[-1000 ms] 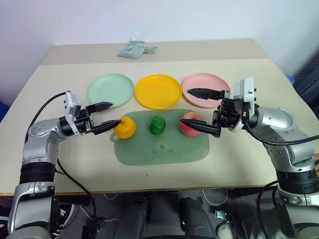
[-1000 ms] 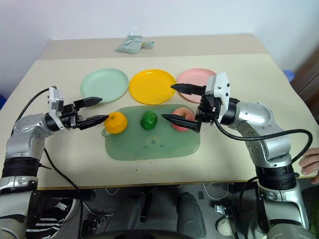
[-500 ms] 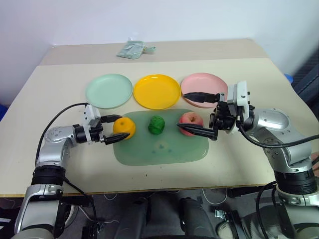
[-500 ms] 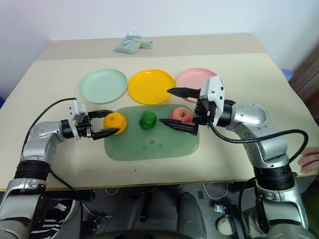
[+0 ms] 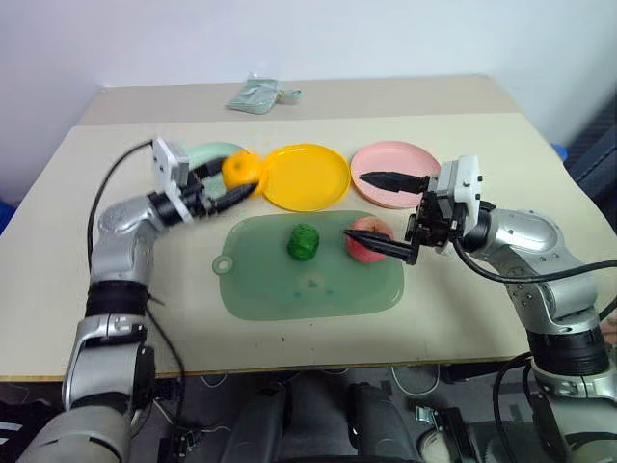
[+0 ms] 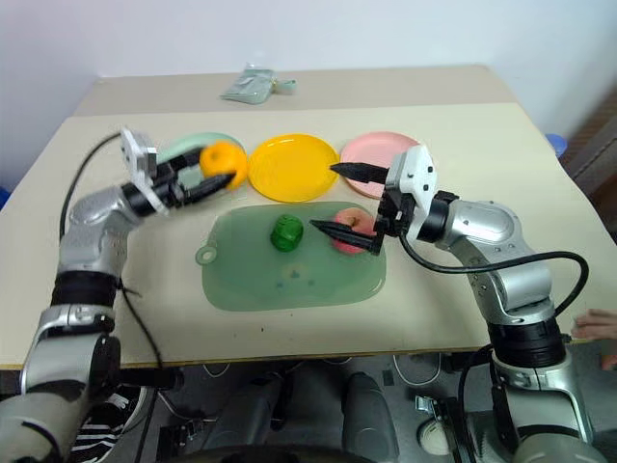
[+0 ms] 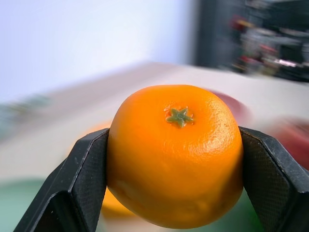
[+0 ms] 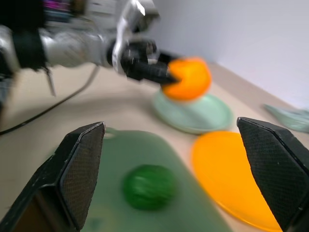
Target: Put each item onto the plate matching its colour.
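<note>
The orange-yellow fruit [image 5: 242, 168] is sitting pinched between the left gripper's [image 5: 228, 183] two black fingers, raised above the table between the mint green plate [image 6: 178, 149] and the yellow plate [image 5: 305, 177]. The dark green lump [image 5: 303, 241] and the pinkish-red apple [image 5: 364, 242] are lying on the translucent green mat [image 5: 310, 286] at the table's middle. The right gripper [image 5: 389, 215] is standing spread wide and empty above the table, beside the pink plate [image 5: 395, 163]. No writing is showing. The beige table [image 5: 501, 299] is meeting a pale wall, with a small pouch [image 5: 256, 95] lying near its far edge.
</note>
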You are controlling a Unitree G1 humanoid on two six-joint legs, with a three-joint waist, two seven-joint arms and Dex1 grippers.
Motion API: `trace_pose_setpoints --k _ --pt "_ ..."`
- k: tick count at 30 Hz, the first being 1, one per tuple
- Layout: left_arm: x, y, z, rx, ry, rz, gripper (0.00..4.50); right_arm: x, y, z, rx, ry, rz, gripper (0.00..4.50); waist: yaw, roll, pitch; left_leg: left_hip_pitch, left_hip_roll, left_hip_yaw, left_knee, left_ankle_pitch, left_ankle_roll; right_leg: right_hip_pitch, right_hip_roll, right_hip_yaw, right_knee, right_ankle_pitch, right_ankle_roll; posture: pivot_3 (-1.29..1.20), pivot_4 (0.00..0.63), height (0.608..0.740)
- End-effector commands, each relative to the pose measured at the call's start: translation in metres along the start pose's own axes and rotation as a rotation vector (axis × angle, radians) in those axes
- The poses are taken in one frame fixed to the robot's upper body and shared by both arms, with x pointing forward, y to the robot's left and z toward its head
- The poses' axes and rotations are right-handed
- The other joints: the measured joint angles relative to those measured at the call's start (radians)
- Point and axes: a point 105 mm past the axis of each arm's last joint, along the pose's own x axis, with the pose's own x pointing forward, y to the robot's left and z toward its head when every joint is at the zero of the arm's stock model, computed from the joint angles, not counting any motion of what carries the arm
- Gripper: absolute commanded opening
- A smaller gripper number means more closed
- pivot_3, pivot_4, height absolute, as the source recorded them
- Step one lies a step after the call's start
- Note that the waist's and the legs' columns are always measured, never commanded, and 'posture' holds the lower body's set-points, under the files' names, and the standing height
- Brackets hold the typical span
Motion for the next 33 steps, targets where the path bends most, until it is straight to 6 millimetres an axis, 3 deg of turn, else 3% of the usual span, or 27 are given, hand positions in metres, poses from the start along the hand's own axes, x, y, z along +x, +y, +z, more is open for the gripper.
trace_pose_setpoints --k 1,7,13,15,16,21,24,27,30,33 --pt "0.023 0.012 0.004 0.006 -0.033 0.146 3.30 0.005 -0.027 0.007 -0.097 0.002 -0.140 4.50 0.001 0.000 0.000 0.000 0.000 0.000 0.000 0.000 0.000 0.000 0.000 0.000 0.000 0.000 0.000 0.00 0.150 0.740" --pt "0.068 -0.018 -0.014 -0.032 0.012 0.111 3.30 0.013 -0.032 0.003 -0.092 -0.002 -0.176 4.50 0.000 0.000 0.000 -0.001 -0.003 0.002 0.000 -0.001 0.001 0.000 -0.001 0.000 0.000 0.001 0.002 0.00 0.150 0.740" --pt "0.082 -0.039 -0.040 -0.059 0.115 0.084 3.30 0.013 -0.037 0.008 -0.108 -0.023 -0.219 4.50 -0.010 0.000 0.000 -0.001 -0.003 0.003 0.001 -0.001 0.001 0.000 -0.001 0.000 0.000 0.002 0.003 0.00 0.150 0.740" --pt "0.083 -0.041 -0.047 -0.071 0.152 0.081 4.32 0.011 -0.038 0.009 -0.117 -0.024 -0.225 4.50 -0.009 0.000 0.000 -0.001 -0.003 0.003 0.001 -0.001 0.001 0.000 -0.001 0.000 0.000 0.002 0.003 0.00 0.150 0.740" --pt "0.083 -0.043 -0.049 -0.082 0.166 0.067 4.41 0.010 -0.037 0.010 -0.119 -0.024 -0.226 4.50 -0.008 0.000 0.000 -0.001 -0.003 0.003 0.001 -0.001 0.001 0.000 -0.001 0.000 0.000 0.002 0.003 0.00 0.150 0.740" --pt "0.085 -0.041 -0.041 -0.030 0.139 0.076 4.41 0.008 -0.035 0.011 -0.122 -0.028 -0.227 4.50 -0.004 0.000 0.000 -0.001 -0.003 0.003 0.001 -0.001 0.001 0.000 -0.001 0.000 0.000 0.002 0.003 0.00 0.150 0.740" --pt "0.087 -0.046 -0.023 -0.072 0.037 -0.001 4.41 0.007 -0.033 0.013 -0.118 -0.035 -0.219 4.50 -0.004 0.000 0.000 -0.001 -0.003 0.003 0.001 -0.001 0.001 0.000 -0.001 0.000 0.000 0.002 0.003 0.00 0.150 0.740" --pt "0.079 -0.062 -0.009 -0.144 -0.032 -0.232 4.41 0.004 -0.026 0.017 -0.083 -0.058 -0.174 4.50 -0.005 0.000 0.000 -0.001 -0.003 0.003 0.001 -0.001 0.001 0.000 -0.001 0.000 0.000 0.002 0.003 0.00 0.150 0.740" --pt "0.051 -0.075 -0.004 -0.152 -0.041 -0.481 4.41 -0.006 -0.008 0.018 -0.046 -0.048 -0.049 4.50 -0.010 0.000 0.000 -0.001 -0.003 0.003 0.001 -0.001 0.002 0.001 -0.001 0.000 0.000 0.002 0.003 0.00 0.150 0.740" --pt "0.025 -0.078 -0.007 -0.129 0.020 -0.609 4.41 -0.019 0.005 0.013 -0.013 0.010 0.046 4.50 -0.018 0.000 0.000 -0.001 -0.002 0.003 0.001 -0.001 0.002 0.000 -0.001 0.000 0.000 0.002 0.003 0.00 0.150 0.740"
